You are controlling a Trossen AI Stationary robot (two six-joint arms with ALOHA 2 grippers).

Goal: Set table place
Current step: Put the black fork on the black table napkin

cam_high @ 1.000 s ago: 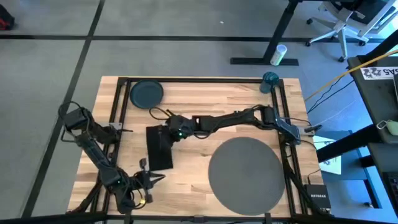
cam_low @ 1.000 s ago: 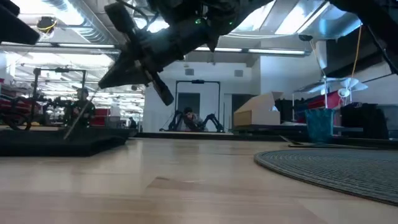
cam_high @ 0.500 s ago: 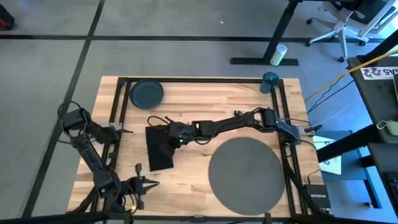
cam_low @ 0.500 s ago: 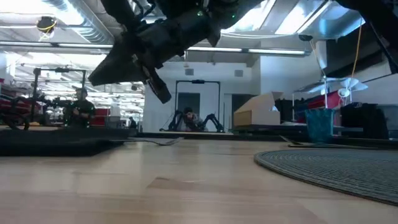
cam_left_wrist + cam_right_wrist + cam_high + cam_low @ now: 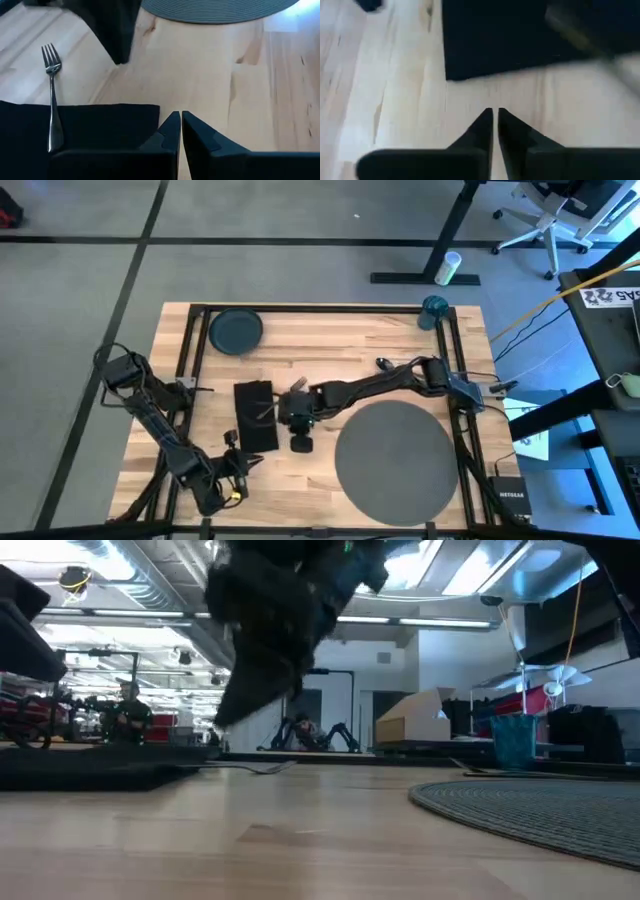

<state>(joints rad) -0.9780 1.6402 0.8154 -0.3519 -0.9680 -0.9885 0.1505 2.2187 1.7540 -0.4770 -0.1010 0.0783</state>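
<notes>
Black napkin [image 5: 255, 416] lay lengthwise just left of our right gripper [image 5: 300, 423], its fingers closed and empty.

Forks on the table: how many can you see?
1. A metal fork lies partly on the black napkin, its tines over the bare wood, left of the grey placemat. The arms may hide other cutlery.

One wooden desk [image 5: 400, 350] carries one round grey placemat [image 5: 400, 452], one dark round plate [image 5: 236, 331], one black napkin [image 5: 254, 415], one metal fork [image 5: 52, 95] and one teal cup [image 5: 434, 307]. Two robot arms reach over it.
</notes>
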